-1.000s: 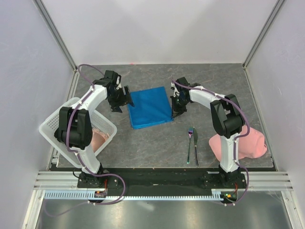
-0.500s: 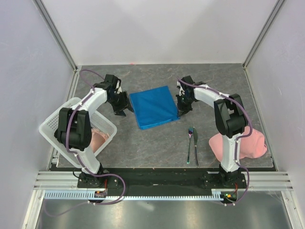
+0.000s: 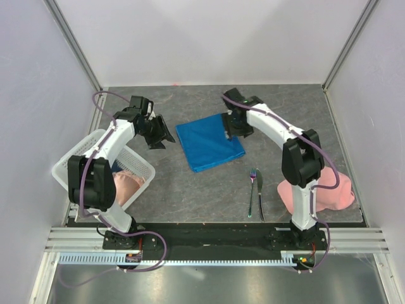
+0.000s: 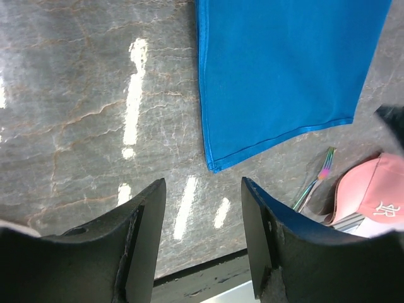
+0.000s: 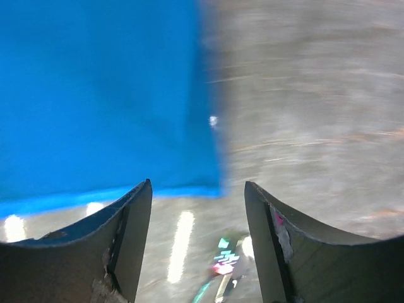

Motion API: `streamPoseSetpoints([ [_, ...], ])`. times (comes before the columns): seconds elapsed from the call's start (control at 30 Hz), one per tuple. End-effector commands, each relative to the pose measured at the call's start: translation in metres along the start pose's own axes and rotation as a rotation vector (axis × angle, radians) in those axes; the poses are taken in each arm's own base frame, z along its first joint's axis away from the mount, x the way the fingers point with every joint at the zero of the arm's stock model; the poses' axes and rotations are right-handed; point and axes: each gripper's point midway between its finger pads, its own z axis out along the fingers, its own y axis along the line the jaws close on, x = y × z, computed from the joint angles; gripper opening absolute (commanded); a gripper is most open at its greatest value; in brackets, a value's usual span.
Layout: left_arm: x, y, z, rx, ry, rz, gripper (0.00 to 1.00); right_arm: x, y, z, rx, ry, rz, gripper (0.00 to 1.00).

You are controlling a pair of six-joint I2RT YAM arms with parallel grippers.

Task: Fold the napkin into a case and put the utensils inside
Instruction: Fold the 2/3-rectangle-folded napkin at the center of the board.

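- Step, my read: next fold, narrowing the napkin toward a case. It is a blocky folded rectangle now, not yet a narrow strip.
- Napkin lies flat on the worktop, centre of the top view, tilted a bit. Nothing is tucked in it.
- Utensils: fork and knife lie side by side, lower right of the napkin and well apart from it. The pink cap is just right of them.
- To do it well: pinch all layers at one long edge, one gripper near each end. Lift low and carry the edge across to the opposite edge. Line the edges up before letting go and keep the cloth taut so no layer slips or bunches. Stay off the fork.
- Left gripper: jaws apart, nothing between them, bare worktop under it. In the top view it sits left of the napkin, near its left edge and not touching.
- Right gripper: jaws apart, clamped on nothing. It is over the napkin's right edge, with the cloth's corner showing in the gap below. The wrist view is blurred, so I cannot tell whether a finger brushes the cloth.
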Motion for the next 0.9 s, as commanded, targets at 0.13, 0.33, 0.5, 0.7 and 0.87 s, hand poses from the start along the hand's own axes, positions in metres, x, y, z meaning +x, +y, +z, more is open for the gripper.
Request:
streamPoseSetpoints([
  [0.13,-0.027,0.01,-0.037,0.024,-0.142,-0.135,0.58,0.026,0.153,-0.035,-0.217,-0.037,-0.194,0.5],
  [0.33,-0.027,0.025,-0.045,0.039,-0.157,-0.201,0.64,0.046,0.201,-0.021,-0.283,-0.005,-0.255,0.47],
  [0.5,-0.027,0.044,-0.051,0.046,-0.168,-0.246,0.64,0.059,0.218,-0.007,-0.287,0.02,-0.291,0.49],
  [0.7,-0.024,0.052,-0.052,0.055,-0.17,-0.26,0.64,0.067,0.225,0.004,-0.267,0.026,-0.322,0.54],
  [0.87,-0.022,0.054,-0.051,0.064,-0.165,-0.265,0.65,0.072,0.227,0.014,-0.237,0.028,-0.348,0.55],
])
